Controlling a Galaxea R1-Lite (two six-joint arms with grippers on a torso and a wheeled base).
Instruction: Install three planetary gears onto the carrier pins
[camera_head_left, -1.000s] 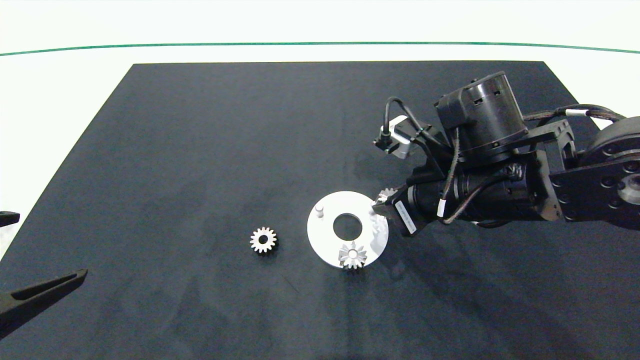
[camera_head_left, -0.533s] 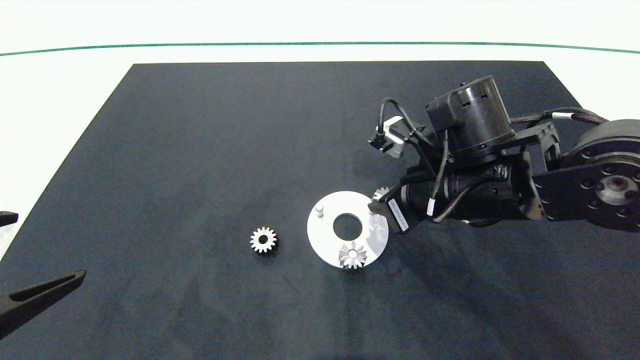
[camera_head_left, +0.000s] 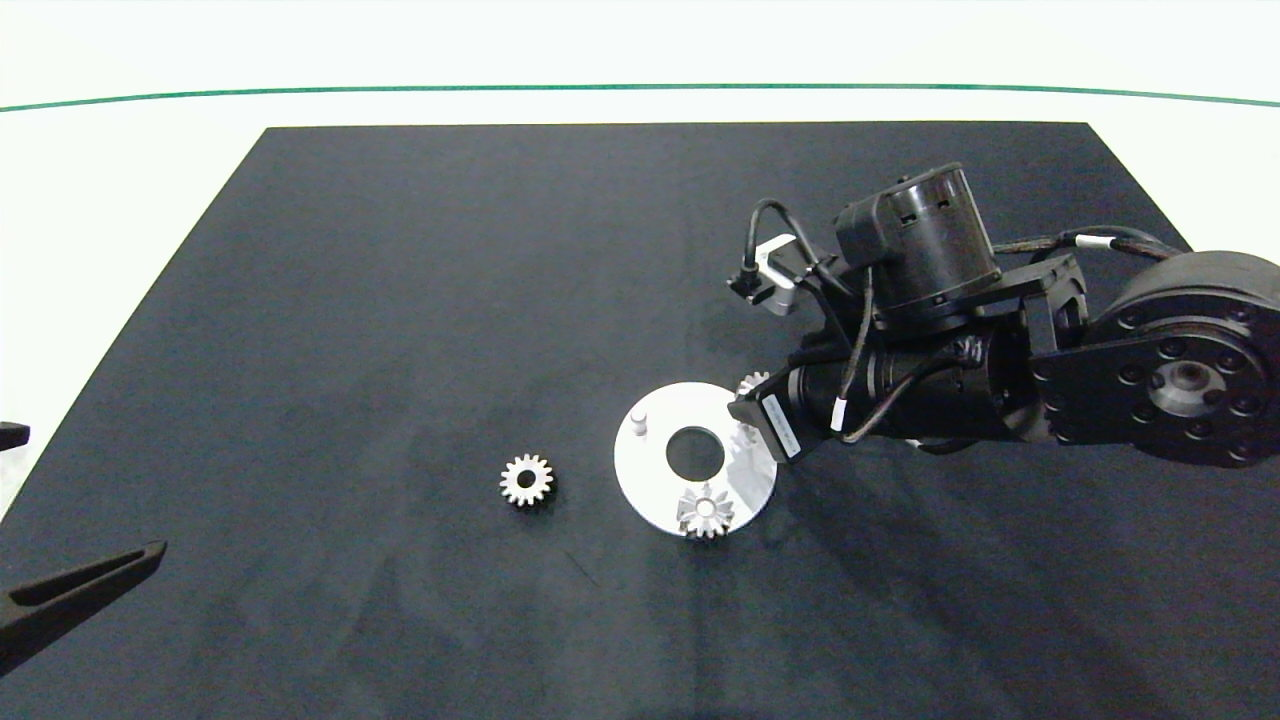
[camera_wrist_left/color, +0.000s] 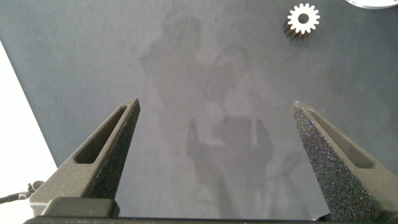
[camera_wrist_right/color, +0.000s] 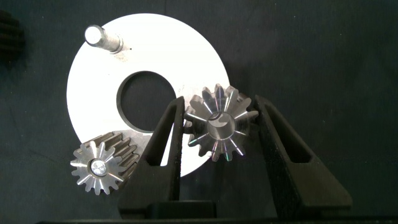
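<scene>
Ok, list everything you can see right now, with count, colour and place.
Mat: one, black, covering most of the white table.
Disc: one, white, flat with a centre hole, mid-mat.
Pins: three on the disc; two bare, one with a gear on it.
Gears: three, silver-grey. One seated on the near pin; one held between the right gripper's fingers; one loose on the mat, left of the disc.
Line: one, green, across the table's far side.
Right gripper: over the disc's right edge, fingers either side of a gear.
Left gripper: open, parked at the mat's near left corner.
</scene>
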